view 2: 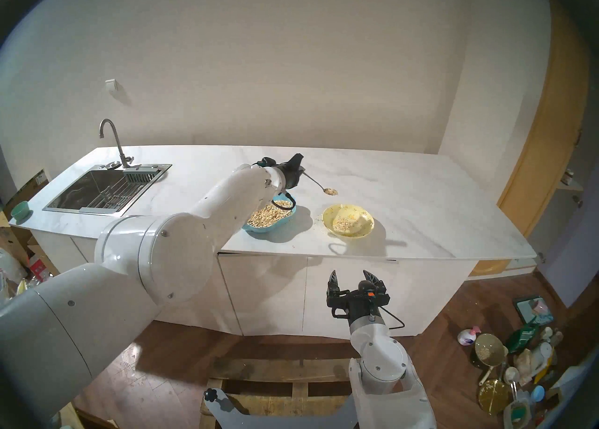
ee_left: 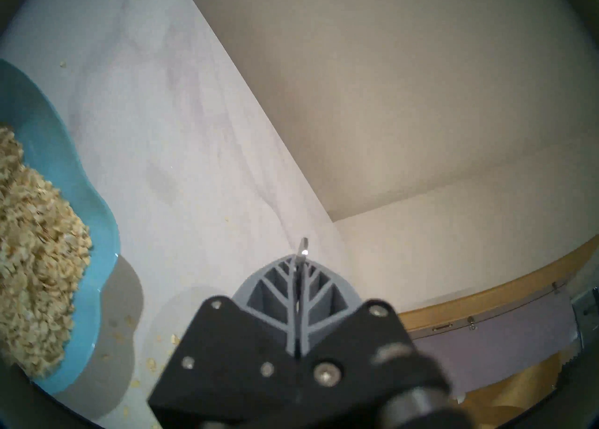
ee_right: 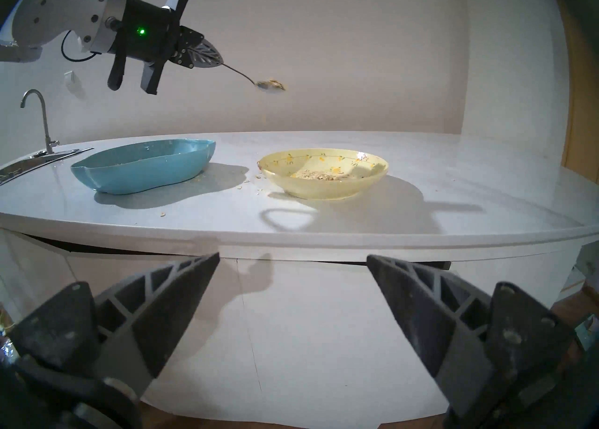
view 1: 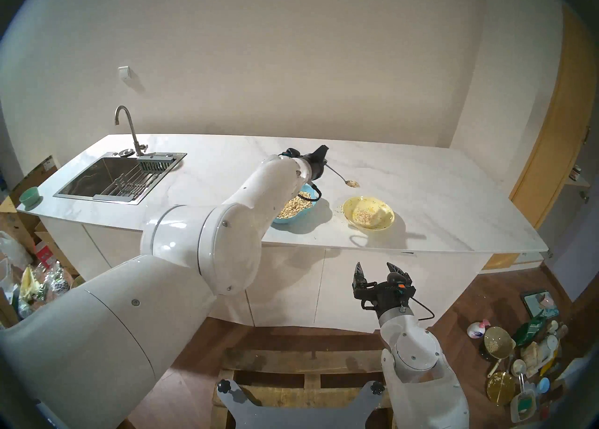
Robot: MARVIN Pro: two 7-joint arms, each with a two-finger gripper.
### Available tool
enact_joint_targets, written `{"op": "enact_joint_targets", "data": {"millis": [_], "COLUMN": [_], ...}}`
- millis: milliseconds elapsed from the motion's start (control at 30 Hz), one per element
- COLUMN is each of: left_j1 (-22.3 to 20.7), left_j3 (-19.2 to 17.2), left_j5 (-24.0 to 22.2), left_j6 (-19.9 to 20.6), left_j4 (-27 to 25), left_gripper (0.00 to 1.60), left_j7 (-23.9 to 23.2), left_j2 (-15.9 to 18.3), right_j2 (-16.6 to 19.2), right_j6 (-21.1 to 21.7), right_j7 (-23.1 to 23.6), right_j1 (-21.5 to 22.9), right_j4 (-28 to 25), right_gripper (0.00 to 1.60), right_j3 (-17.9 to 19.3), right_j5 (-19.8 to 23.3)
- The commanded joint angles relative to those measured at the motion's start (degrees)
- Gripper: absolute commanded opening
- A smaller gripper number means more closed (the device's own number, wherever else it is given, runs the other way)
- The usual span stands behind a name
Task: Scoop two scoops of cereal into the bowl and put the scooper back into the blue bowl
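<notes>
Nearest, the right gripper (view 1: 377, 272) waits below the counter edge, jaws apart and empty. On the marble counter (ee_right: 421, 198), the yellow bowl (ee_right: 324, 185) already holds some oat flakes (ee_right: 319, 175); the turquoise bowl (ee_right: 142, 172) sits beside it. Above and beyond, the left gripper (ee_right: 214, 57), clamped on the spoon (ee_right: 240, 73), carries a heaped load. Next, I judge: bring it over the yellow bowl and tip. Nothing blocks; the sink (view 1: 113, 175) lies well apart.

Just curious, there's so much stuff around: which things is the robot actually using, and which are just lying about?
In use: spoon, cereal, blue bowl, yellow bowl, left end effector.
Lying about: sink, tap, green cup, floor clutter.
</notes>
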Motion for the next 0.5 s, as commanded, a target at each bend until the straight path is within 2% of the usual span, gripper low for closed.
{"op": "enact_joint_targets", "data": {"millis": [0,233,367,467], "left_j1": [-2.57,-2.49,-2.32,-2.56], "left_j3": [0.29,1.8,4.73,6.19], "left_j5": [0.15,1.35,3.67,3.49], "left_j6": [-1.43,-1.63,-2.11,-2.22], "left_j4": [-0.66,-0.34,-0.91,-1.09], "left_gripper": [0.0,0.0,0.0,0.0], "left_j7": [-0.31,-0.64,-2.28,-2.68], "left_j2": [-1.78,-1.48,-0.84,-0.62], "right_j2": [-0.06,-0.06,-0.06,-0.06], "right_j6": [-0.33,-0.33,-0.33,-0.34], "right_j7": [-0.03,-0.04,-0.03,-0.03], "right_j1": [0.35,0.34,0.36,0.36], "right_j4": [-1.4,-1.41,-1.38,-1.38], "right_gripper": [1.6,1.6,1.6,1.6], "right_j3": [-0.01,-0.01,-0.01,-0.01], "right_j5": [0.01,0.01,0.01,0.01]}}
